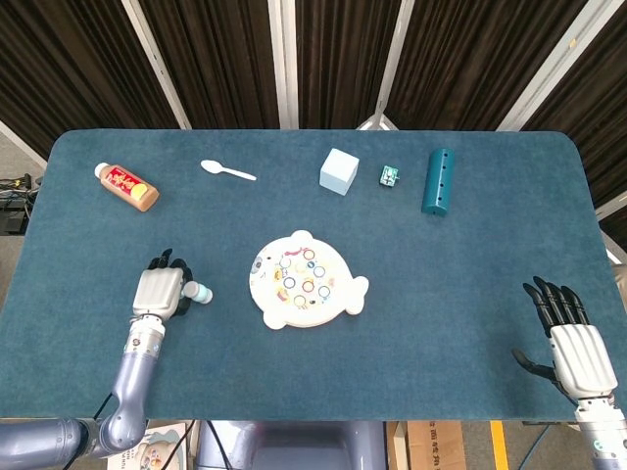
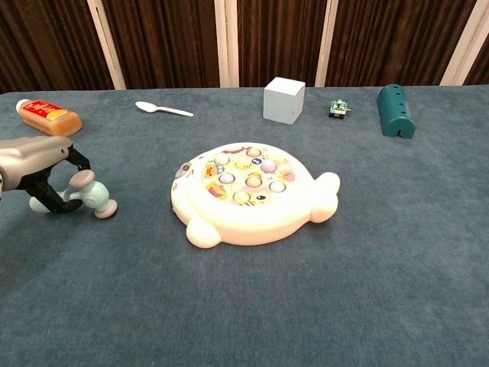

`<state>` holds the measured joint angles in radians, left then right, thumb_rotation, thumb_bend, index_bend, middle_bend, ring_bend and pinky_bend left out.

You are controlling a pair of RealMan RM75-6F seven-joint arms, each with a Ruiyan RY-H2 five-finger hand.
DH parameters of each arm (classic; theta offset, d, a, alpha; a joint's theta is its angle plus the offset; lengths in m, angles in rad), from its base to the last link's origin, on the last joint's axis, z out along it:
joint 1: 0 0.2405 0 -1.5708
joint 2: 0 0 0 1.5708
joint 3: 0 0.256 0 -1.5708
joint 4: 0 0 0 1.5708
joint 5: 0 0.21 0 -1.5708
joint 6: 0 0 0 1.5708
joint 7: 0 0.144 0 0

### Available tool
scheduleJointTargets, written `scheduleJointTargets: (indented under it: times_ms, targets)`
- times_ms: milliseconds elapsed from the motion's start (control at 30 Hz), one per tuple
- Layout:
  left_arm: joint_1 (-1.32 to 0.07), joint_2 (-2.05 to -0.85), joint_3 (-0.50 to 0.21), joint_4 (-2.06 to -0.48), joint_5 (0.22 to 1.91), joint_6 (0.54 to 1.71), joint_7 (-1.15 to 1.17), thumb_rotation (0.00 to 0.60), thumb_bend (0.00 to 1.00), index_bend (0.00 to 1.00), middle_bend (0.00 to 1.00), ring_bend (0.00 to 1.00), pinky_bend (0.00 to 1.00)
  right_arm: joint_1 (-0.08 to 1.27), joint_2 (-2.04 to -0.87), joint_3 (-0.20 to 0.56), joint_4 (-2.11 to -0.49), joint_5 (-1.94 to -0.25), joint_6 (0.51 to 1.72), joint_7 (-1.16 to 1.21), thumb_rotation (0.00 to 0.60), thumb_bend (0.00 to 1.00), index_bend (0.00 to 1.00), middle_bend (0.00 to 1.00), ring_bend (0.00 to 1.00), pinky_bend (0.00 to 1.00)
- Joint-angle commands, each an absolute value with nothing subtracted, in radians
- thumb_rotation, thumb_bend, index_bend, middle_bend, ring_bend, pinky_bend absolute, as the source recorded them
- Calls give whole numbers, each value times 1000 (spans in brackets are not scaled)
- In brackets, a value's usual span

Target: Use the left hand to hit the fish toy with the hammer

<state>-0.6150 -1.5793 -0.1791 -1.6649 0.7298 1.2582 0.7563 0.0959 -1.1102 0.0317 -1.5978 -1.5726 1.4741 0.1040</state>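
Note:
The white fish toy, with coloured pegs on top, lies near the middle of the blue table. To its left is a small mint hammer; its head points toward the fish. My left hand curls its dark fingers around the hammer's handle while its head rests on the cloth. A gap of bare cloth separates the hammer head from the fish. My right hand rests at the near right edge with fingers spread and nothing in it; the chest view does not show it.
Along the far side sit a bottle with a red label, a white spoon, a white cube, a small green object and a teal cylinder.

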Motion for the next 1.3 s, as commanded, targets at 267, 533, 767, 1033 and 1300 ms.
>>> scheduleJointTargets:
  times_ms: [267,533,767,1033,1300]
  targets:
    - [-613,-1571,-179,-1676,759,1274,737,600,598,644,351,183,307,95,-1111,32,-1597,-1574,1478,102,600,212,0,0,0,27]
    - [-612,-1564,-177,-1685,794,1275,716,600,597,693,446,271,395,95,-1111,32,-1597,-1574,1478,102,600,212,0,0,0,27]
    - [-617,-1562,-176,-1685,814,1276,712,600,598,712,481,297,401,95,-1111,32,-1596,-1572,1478,103,600,212,0,0,0,27]
    - [-627,-1563,-181,-1684,826,1271,713,600,598,721,501,311,413,95,-1111,33,-1596,-1567,1474,102,600,212,0,0,0,27]
    - [-659,-1551,-218,-1718,830,1256,722,600,598,723,503,311,413,96,-1112,34,-1601,-1563,1470,101,600,212,0,0,0,27]
